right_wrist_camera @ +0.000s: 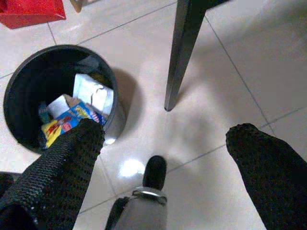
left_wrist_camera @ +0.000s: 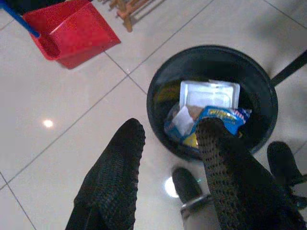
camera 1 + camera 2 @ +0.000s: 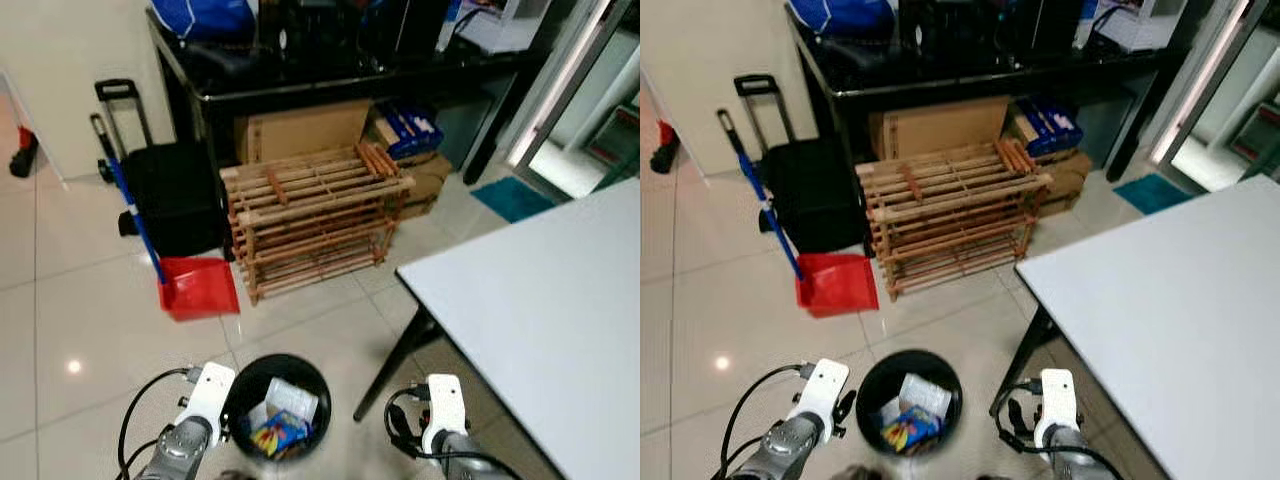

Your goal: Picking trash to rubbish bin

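A round black rubbish bin [image 3: 322, 400] stands on the tiled floor just in front of me. Inside it lie a white plastic tray [image 2: 208, 93] and a blue and yellow snack wrapper [image 2: 223, 117]. My left gripper [image 2: 170, 129] hangs open over the bin's near rim, with nothing between its fingers [image 2: 117, 172]. My right gripper [image 1: 168, 132] is also open and empty, above bare tiles just in front of a black table leg [image 1: 180, 52]. Both wrists [image 3: 200, 400] show at the bottom of the eye views, on either side of the bin.
A white table [image 3: 560, 300] on black legs [image 3: 395, 365] fills the right side. Behind the bin stand a red dustpan [image 3: 200, 288], a wooden shoe rack [image 3: 315, 215], a black trolley case [image 3: 170, 195] and cardboard boxes under a black desk. A teal mat [image 3: 512, 197] lies far right.
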`<state>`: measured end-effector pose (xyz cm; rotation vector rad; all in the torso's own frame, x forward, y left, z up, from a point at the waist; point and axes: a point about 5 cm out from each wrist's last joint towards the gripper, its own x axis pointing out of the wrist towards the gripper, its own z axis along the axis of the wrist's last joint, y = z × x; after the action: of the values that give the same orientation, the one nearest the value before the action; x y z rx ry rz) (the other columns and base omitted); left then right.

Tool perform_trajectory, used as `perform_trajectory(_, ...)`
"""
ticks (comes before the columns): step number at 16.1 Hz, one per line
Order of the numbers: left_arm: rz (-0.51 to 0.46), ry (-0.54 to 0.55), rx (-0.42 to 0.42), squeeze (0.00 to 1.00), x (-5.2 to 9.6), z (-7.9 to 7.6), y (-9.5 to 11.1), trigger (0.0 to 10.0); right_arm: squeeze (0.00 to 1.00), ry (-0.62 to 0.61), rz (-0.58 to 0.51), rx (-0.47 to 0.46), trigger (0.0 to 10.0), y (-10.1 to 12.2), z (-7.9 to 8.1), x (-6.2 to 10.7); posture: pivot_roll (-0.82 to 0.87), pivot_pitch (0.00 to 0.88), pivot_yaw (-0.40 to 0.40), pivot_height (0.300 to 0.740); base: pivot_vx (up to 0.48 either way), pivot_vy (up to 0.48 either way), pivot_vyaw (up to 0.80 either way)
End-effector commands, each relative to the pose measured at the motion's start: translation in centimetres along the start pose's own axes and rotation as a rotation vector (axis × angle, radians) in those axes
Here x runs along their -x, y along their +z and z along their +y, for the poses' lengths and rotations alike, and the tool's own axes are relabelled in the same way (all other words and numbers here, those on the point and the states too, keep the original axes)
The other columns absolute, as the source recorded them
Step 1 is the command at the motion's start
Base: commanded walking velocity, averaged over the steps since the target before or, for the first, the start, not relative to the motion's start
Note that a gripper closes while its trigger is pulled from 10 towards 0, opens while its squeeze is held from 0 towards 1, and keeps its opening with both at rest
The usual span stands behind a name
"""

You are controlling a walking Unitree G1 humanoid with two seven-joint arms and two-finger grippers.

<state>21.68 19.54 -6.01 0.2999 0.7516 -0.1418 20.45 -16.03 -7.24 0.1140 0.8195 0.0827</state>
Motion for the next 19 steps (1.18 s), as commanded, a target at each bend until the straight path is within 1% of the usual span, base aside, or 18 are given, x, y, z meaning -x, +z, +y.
perform_trajectory(1, 0.005, 0.007, 0.012, 0.0, -0.05, -0.1, 0.03, 10.0, 0.0, -0.002, 0.02, -0.008, 10.0, -0.44, -0.24, 0.13, -0.02, 0.034, -0.075, 0.74, -0.33, 0.0, 0.0)
perform_trajectory(19, 0.008, 0.006, 0.019, 0.0, -0.06, -0.3, -0.02, 10.0, 0.0, 0.013, 0.027, -0.014, 10.0, -0.62, -0.18, 0.17, -0.02, 0.042, -0.08, 0.74, -0.33, 0.0, 0.0)
